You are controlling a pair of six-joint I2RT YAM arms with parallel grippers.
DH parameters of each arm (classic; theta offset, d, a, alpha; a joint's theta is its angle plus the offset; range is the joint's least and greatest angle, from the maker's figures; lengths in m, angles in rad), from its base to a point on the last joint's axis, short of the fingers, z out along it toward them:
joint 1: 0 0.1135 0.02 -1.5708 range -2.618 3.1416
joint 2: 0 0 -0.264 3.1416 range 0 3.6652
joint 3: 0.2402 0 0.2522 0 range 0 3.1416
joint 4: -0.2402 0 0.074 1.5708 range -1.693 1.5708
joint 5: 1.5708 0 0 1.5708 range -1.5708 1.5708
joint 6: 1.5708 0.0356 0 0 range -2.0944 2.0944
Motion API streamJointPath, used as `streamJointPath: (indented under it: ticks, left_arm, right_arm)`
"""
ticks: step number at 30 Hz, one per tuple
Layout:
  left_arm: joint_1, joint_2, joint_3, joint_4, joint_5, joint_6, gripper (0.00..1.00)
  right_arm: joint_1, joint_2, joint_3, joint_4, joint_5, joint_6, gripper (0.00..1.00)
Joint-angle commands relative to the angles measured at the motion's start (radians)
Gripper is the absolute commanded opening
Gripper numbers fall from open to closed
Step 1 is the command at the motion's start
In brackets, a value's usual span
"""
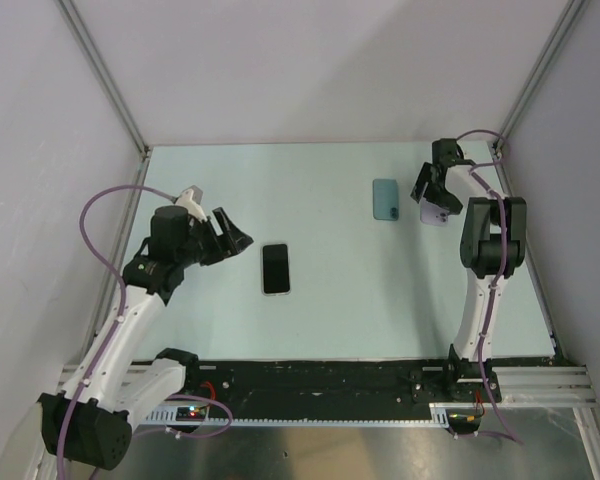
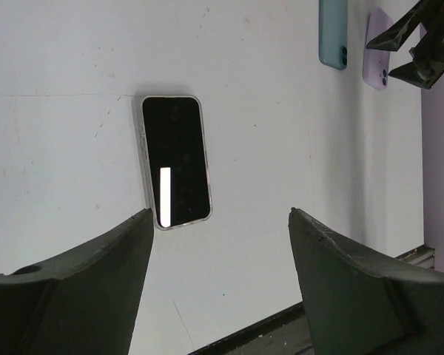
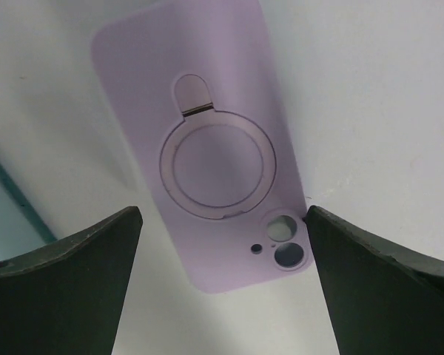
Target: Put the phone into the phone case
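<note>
Phone (image 1: pixel 275 268) lies flat and screen up on the pale mint table (image 1: pixel 330 320) in the top view, a slim rounded rectangle of glossy black glass, left of centre and well apart from the two cases at the far right. The left tool (image 1: pixel 235 240) hangs just to the phone's left with its fingers spread and nothing between them. A teal case (image 1: pixel 385 199), matte and rounded at the corners, lies alone farther back; just beside it to the right, the lavender case (image 1: pixel 438 214) lies under the right tool (image 1: pixel 435 195). From the left wrist, the phone shows a thin pale edge around the dark screen, which reflects a bright white bar; it sits beyond the wide-open dark fingers and touches neither of them. The teal case and the lavender one lie side by side at the top of that view, apart from each other. From the right wrist, the lavender case fills the middle, back side up: smooth, soft-looking matte material, a round flat ring (image 3: pixel 213 164) with a tab at one end, and camera openings at one corner through which the table shows. No phone can be seen in it. The right tool's fingers stand wide apart above it, gripping nothing.
</note>
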Motion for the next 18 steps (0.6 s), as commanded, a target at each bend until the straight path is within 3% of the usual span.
streamJointPath:
  ticks: [1, 13, 15, 18]
  left_arm:
    - [-0.003, 0.006, 0.006, 0.022, 0.028, 0.008, 0.78]
    - [-0.006, 0.043, 0.027, 0.022, 0.039, -0.001, 0.78]
    - [-0.007, 0.05, 0.03, 0.023, 0.041, -0.004, 0.78]
    - [-0.018, 0.058, 0.036, 0.024, 0.035, -0.01, 0.78]
  right_arm:
    - [-0.031, 0.007, 0.037, -0.034, -0.032, -0.039, 0.99]
    - [-0.045, 0.076, 0.056, -0.069, -0.11, -0.085, 0.99]
    - [-0.036, 0.087, 0.072, -0.09, -0.105, -0.092, 0.97]
    - [-0.035, 0.097, 0.092, -0.132, -0.1, -0.08, 0.85]
